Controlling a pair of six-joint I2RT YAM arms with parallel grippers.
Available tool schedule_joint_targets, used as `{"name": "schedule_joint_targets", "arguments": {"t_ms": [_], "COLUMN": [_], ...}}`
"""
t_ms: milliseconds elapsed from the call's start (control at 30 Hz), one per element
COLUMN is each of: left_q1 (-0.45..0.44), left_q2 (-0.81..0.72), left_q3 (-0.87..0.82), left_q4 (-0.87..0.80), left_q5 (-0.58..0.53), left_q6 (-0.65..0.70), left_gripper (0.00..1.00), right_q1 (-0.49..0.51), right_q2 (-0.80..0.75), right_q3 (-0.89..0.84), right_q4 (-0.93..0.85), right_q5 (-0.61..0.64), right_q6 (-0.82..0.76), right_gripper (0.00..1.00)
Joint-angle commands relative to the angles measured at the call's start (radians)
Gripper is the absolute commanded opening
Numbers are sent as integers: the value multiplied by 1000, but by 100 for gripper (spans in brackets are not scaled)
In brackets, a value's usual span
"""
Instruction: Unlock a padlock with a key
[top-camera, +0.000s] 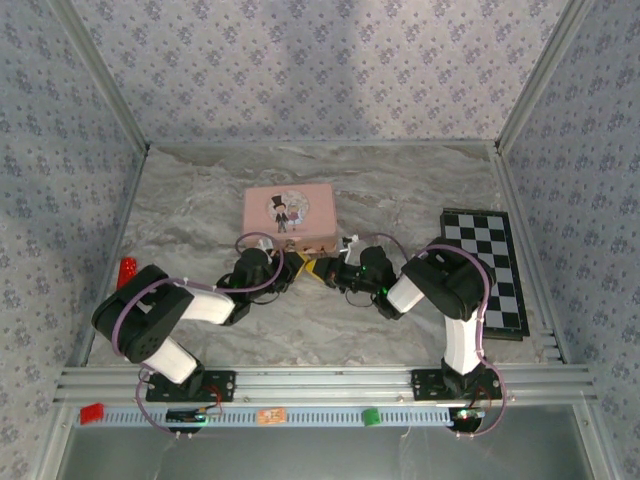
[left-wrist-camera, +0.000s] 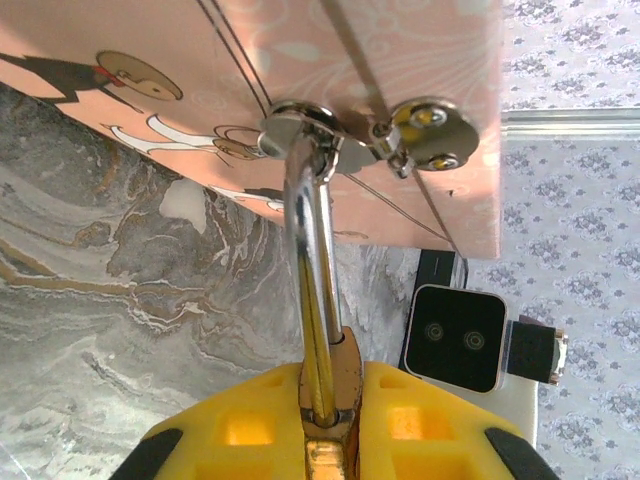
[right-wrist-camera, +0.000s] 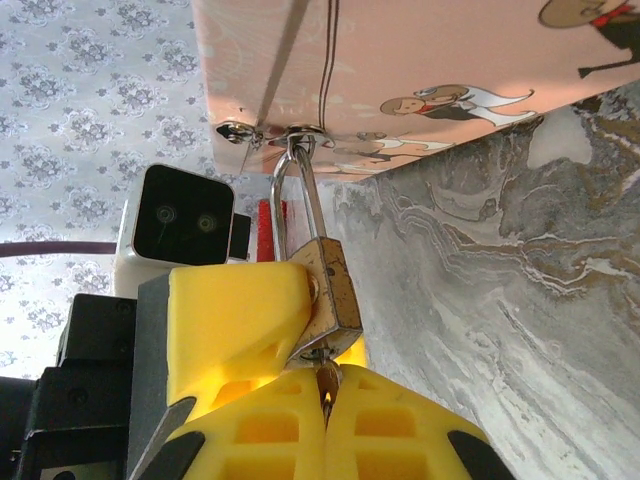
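The brass padlock (right-wrist-camera: 340, 285) hangs by its silver shackle (left-wrist-camera: 310, 250) from the hasp (right-wrist-camera: 300, 135) on the front of the pink tin box (top-camera: 290, 215). My left gripper (left-wrist-camera: 332, 410) is shut on the padlock body (left-wrist-camera: 347, 385), one yellow finger (right-wrist-camera: 235, 310) pressed on its side. My right gripper (right-wrist-camera: 326, 395) is shut on the key (right-wrist-camera: 326, 376), whose tip sits in the bottom of the padlock. In the top view the two grippers meet just in front of the box, left gripper (top-camera: 298, 264) and right gripper (top-camera: 328, 270). The shackle looks seated in the body.
A black-and-white checkerboard (top-camera: 490, 265) lies at the right of the marble table (top-camera: 200, 200). A small red object (top-camera: 128, 270) stands near the left wall. Patterned walls close in the back and both sides.
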Motion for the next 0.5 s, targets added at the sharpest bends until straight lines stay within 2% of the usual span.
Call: {"name": "schedule_joint_targets", "arguments": {"t_ms": [0,167,333,467], "left_q1": [-37,-38,-26,-12], "left_q2": [-20,-5,-14,-9], "left_q3": [-4,-3,-13,-9], "left_q4": [28,35,-36,-45], "left_q5": [51,49,2,0], "left_q6": [11,8,3,4], "left_gripper": [0,0,0,0], "right_q1": [-29,-30,-33,-44], "right_q2": [-2,-3,-50,-74], "right_q3": [62,65,-11,-52], "right_q4": [97,98,96,97], "right_q5": [62,62,110,112], "right_q6": [6,5,-44,-62], "right_gripper": [0,0,32,40]}}
